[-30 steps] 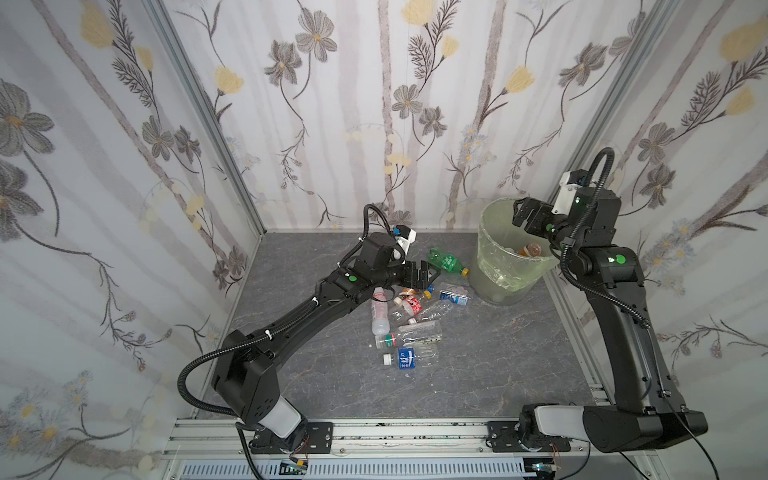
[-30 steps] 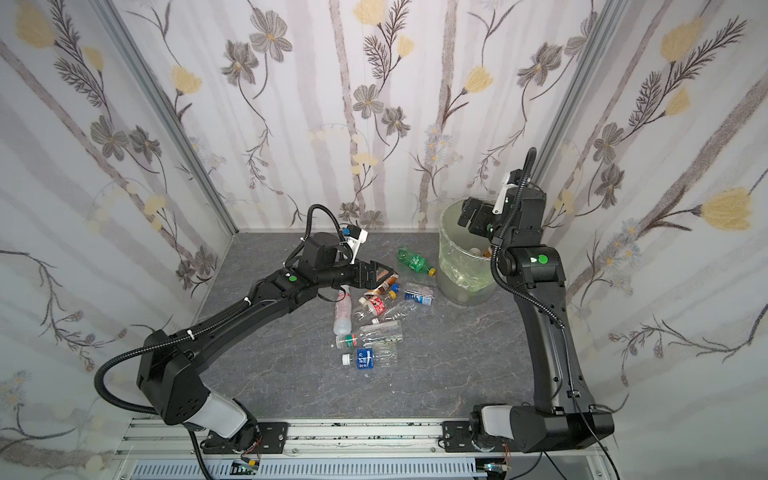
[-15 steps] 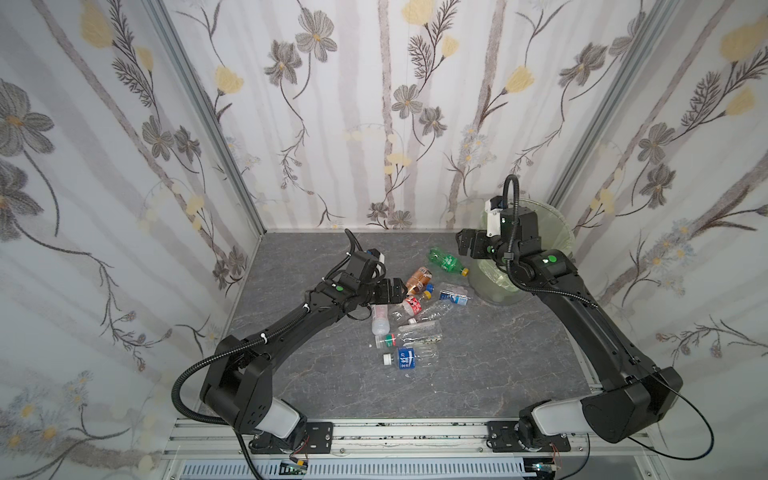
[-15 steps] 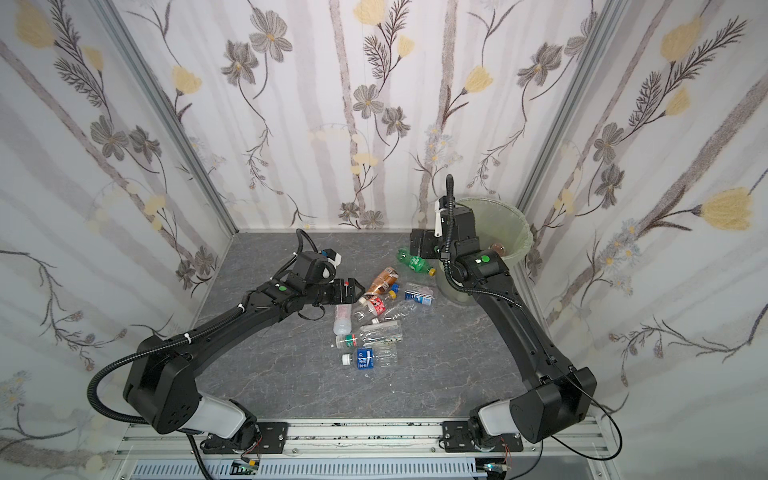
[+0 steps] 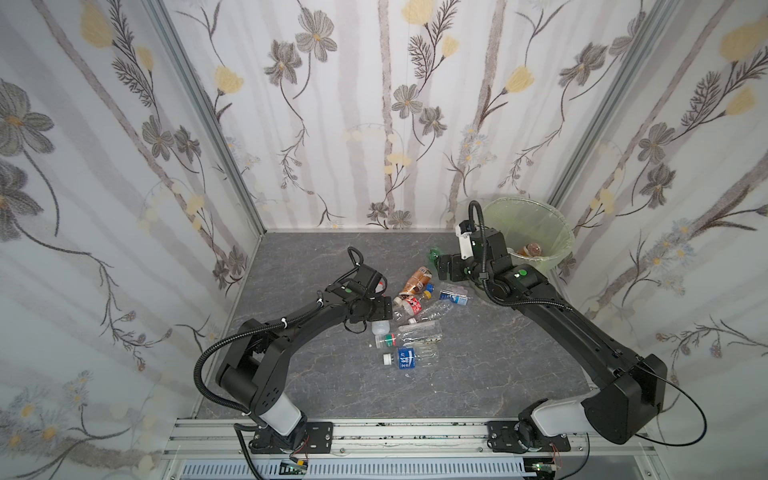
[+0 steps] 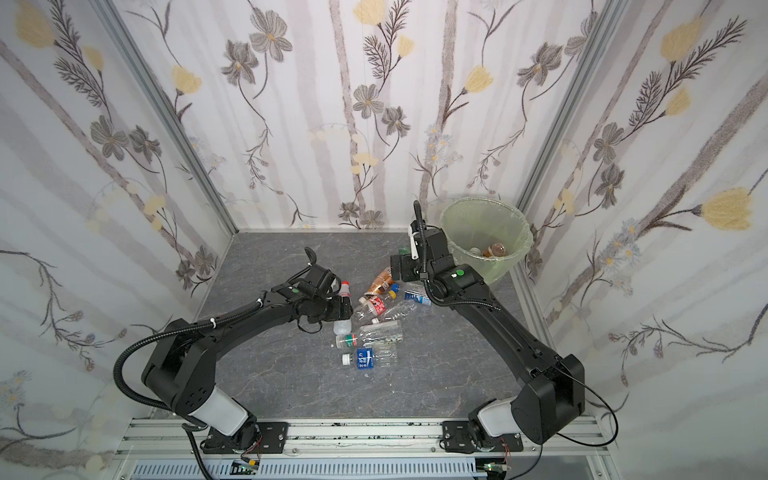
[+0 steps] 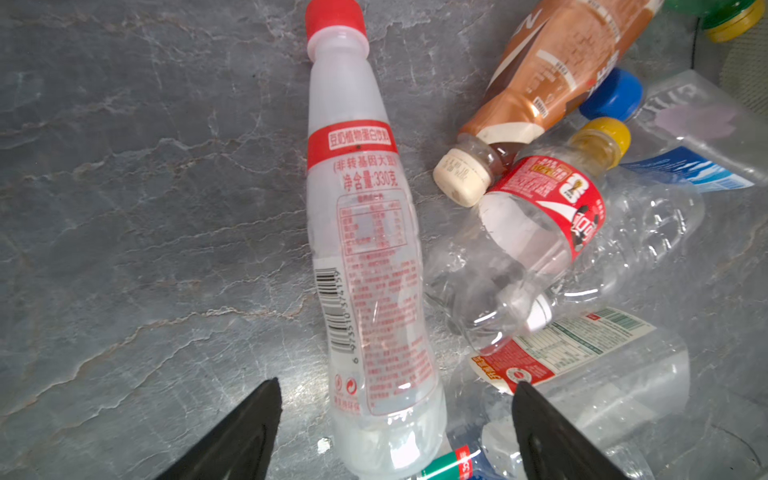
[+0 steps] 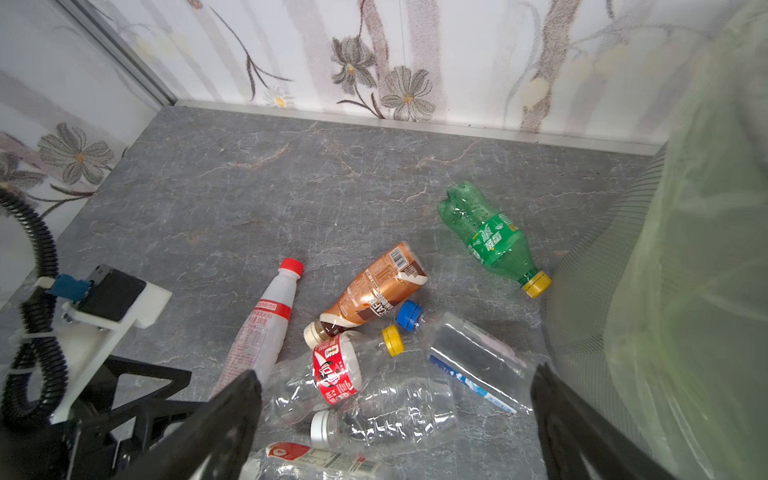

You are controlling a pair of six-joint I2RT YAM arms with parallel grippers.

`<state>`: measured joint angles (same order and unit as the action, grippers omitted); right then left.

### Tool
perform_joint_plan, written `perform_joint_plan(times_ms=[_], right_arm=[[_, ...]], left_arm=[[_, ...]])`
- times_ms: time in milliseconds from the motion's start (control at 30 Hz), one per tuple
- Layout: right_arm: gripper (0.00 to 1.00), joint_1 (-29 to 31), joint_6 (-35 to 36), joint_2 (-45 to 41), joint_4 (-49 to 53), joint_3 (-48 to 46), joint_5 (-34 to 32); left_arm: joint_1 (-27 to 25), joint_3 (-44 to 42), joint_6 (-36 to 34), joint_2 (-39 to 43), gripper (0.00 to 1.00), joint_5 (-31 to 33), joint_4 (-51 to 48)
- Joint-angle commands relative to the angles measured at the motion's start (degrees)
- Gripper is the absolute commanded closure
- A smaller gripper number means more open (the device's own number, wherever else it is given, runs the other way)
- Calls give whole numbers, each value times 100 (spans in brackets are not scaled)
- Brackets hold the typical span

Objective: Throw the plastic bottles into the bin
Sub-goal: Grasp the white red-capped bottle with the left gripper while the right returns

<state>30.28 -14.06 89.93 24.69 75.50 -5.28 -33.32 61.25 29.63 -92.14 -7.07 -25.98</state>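
Your left gripper (image 7: 395,384), jaws wide, straddles the base of the red-capped white bottle (image 7: 365,249) lying on the desk (image 7: 145,208), well apart from the bin (image 6: 482,226), while your right gripper (image 8: 395,370) hangs wide and empty; closing could also catch the clear bottle (image 7: 582,353) just beside it.

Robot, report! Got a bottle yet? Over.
Left gripper open, straddling red-capped white bottle, not gripped. Right gripper open, empty, near bin. Clear bottles crowd one side.
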Motion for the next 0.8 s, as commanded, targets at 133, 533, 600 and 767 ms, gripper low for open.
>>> perform_joint_plan(times_ms=[133, 533, 600, 767], right_arm=[[0, 191, 71, 277, -217, -73, -85], [0, 274, -34, 380, -320, -91, -43], [0, 269, -37, 368, -340, -111, -26], [0, 271, -44, 384, -368, -137, -35]], left_arm=[[-1, -86, 44, -156, 19, 144, -135], [-15, -26, -36, -475, 34, 267, -109], [-15, -30, -70, -519, 37, 276, -109], [-3, -79, -115, -591, 41, 279, -94]])
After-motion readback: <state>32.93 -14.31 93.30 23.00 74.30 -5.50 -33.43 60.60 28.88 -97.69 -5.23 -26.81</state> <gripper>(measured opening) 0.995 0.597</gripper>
